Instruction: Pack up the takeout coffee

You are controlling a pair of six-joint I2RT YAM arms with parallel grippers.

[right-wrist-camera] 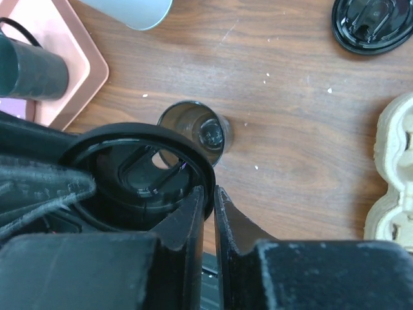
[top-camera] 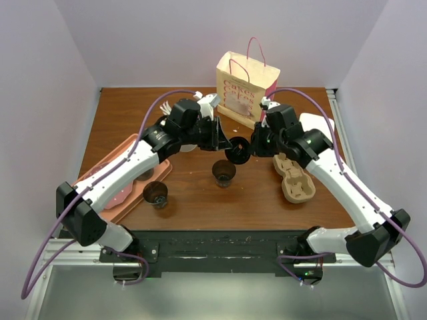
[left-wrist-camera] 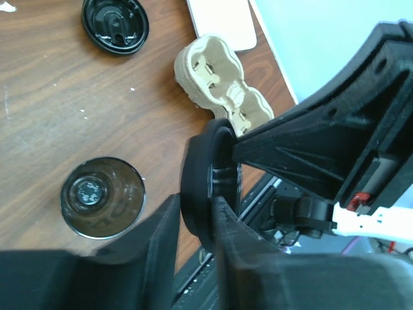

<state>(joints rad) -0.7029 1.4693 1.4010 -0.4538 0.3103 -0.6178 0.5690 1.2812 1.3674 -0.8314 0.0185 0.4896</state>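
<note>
A round black lid [top-camera: 237,151] hangs edge-on in the air at mid-table, held from both sides. My left gripper [left-wrist-camera: 197,200] is shut on its rim from the left. My right gripper [right-wrist-camera: 208,190] pinches the opposite rim between nearly closed fingers. Below the lid stands a takeout coffee cup [top-camera: 223,172], dark brown, lidless, its inside showing [left-wrist-camera: 103,197]. A second dark lidless cup [top-camera: 156,193] stands by the pink tray. Another black lid [left-wrist-camera: 115,24] lies flat on the wood.
The tan pulp cup carrier [top-camera: 293,177] lies at the right under my right arm. A paper bag with pink handles [top-camera: 245,90] stands at the back. The pink tray [top-camera: 110,190] lies at the left under my left arm. A white cup [right-wrist-camera: 129,10] stands near the tray.
</note>
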